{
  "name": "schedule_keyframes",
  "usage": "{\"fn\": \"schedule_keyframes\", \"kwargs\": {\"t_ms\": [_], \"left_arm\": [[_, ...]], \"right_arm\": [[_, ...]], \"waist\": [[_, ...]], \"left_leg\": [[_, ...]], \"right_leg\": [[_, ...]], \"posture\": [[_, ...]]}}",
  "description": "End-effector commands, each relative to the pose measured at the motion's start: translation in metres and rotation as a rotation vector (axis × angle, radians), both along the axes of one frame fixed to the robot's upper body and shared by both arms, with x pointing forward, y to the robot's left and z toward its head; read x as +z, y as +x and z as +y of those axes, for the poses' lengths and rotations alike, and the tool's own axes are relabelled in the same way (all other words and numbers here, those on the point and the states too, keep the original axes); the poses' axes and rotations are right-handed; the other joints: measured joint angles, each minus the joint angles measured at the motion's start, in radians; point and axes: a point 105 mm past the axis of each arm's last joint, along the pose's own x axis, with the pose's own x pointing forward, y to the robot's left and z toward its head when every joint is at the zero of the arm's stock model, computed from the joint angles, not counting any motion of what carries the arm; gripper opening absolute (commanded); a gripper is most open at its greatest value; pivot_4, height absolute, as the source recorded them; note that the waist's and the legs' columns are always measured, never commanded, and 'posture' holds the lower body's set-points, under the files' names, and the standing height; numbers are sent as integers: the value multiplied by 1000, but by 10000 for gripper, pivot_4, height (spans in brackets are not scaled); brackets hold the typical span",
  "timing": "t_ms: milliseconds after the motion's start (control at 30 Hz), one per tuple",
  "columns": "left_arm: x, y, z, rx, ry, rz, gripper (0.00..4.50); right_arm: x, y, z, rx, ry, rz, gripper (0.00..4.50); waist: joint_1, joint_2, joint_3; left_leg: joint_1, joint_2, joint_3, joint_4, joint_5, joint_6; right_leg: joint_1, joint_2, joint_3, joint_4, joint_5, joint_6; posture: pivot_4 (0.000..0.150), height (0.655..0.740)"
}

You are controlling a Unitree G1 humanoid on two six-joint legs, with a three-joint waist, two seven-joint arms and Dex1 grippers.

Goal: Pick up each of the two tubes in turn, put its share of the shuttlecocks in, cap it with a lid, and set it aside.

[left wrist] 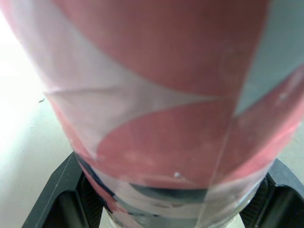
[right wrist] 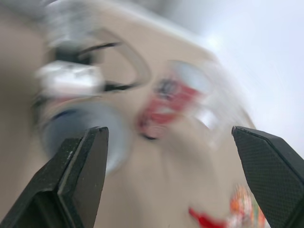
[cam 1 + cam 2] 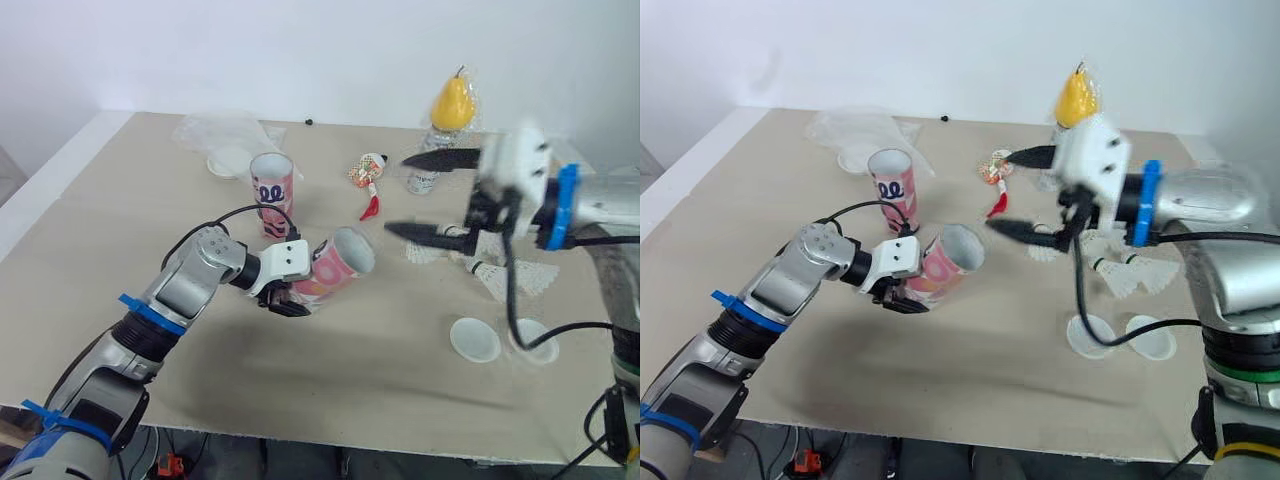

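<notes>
While tilted low over the table [image 3: 100,230], clamped in the left gripper [image 3: 298,292]: tube [image 3: 340,262], mouth open. Up close from the left wrist, pink and white curved bands. Right gripper [image 3: 400,194] spread wide, empty, near shuttlecocks [image 3: 500,275].

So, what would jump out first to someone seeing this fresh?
The left tool holds a pink tube tilted near the middle of the table, its open mouth toward the right tool, which hangs open and empty in the air. A second tube stands upright just behind, and a yellow pear tops a bottle at the far side.
</notes>
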Motion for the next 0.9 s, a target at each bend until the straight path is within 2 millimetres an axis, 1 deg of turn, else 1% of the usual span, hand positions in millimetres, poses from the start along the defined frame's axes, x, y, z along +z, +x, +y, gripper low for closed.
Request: {"fn": "schedule_keyframes", "kwargs": {"t_ms": [33, 67, 100, 167, 200, 300, 400, 667, 900], "left_arm": [[-2, -2, 2, -13, 16, 6, 30421], [-2, -2, 2, -14, 17, 5, 30421], [-2, -2, 2, -15, 18, 5, 30421], [-2, -2, 2, -18, 21, 4, 30421], [-2, -2, 2, -19, 22, 3, 30421], [-2, -2, 2, -21, 25, 2, 30421], [-2, -3, 3, -20, 26, 1, 30421], [-4, -5, 5, -9, 32, 9, 30421], [-4, -8, 7, -3, 35, 15, 30421]], "right_arm": [[-30, 13, -25, -284, 143, 103, 44330], [-48, 14, -28, -352, 139, 138, 44330], [-63, 14, -29, -416, 131, 155, 44330], [-80, 18, -29, -558, 186, 161, 44330], [-85, 20, -29, -614, 216, 162, 44330], [-97, 21, -24, -702, 247, 169, 44330], [-105, 23, -17, -778, 283, 169, 44330], [-113, 29, 6, -824, 432, 236, 44330], [-122, 44, 7, -885, 526, 293, 44330]], "waist": [[0, 0, 0], [0, 0, 0], [0, 0, 0], [-3, 2, 0], [-4, 2, 0], [-10, 3, 0], [-14, 3, -1], [-20, 3, -1], [-23, 3, -1]], "left_leg": [[0, 0, 0, 0, 0, 0], [0, 0, -1, 0, 0, 0], [0, 0, -1, 0, 0, 0], [0, 0, -1, 0, 0, 0], [0, 0, 0, 0, 0, 0], [0, 0, 1, 1, 0, 0], [0, 0, 0, 1, 2, 0], [0, 0, 0, 1, 2, 0], [0, 0, 0, 0, 2, 0]], "right_leg": [[0, 0, 0, 1, 0, 0], [0, 1, 0, 1, 0, 0], [0, 1, 0, 1, 0, 0], [-1, 1, 0, 1, -1, 0], [-2, 0, 1, 2, -1, 1], [-3, 1, 2, 5, -1, 3], [-2, 1, 1, 5, -3, 6], [-2, 1, 1, 5, -4, 6], [-2, 2, 1, 5, -4, 6]], "posture": [[1500, 7400], [1500, 7400], [1500, 7400], [1500, 7400], [1500, 7400], [1500, 7400], [1500, 7400], [1500, 7400], [1500, 7400]]}}
